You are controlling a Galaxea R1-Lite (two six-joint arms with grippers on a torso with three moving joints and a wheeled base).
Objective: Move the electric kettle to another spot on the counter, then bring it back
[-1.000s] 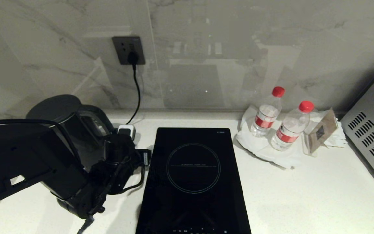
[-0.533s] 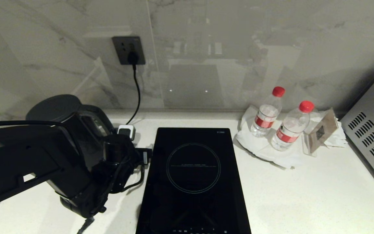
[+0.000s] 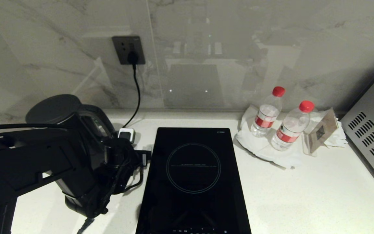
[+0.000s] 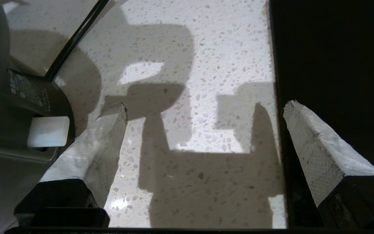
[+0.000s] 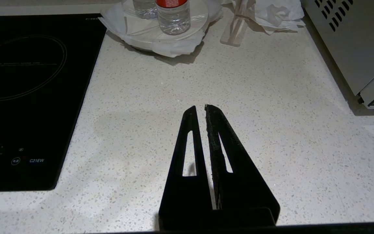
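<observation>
The white speckled counter (image 3: 304,195) carries a black hob (image 3: 193,182) marked C21EW. Left of the hob stands the kettle (image 3: 63,113); the left gripper (image 4: 203,107) hangs spread and empty between them. Right of the hob, two red-capped bottles (image 3: 266,113); the right gripper (image 5: 200,107) hovers pressed together.

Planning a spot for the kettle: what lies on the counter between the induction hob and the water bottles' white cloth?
Nothing: in the head view a bare strip of counter separates the hob from the cloth.
</observation>
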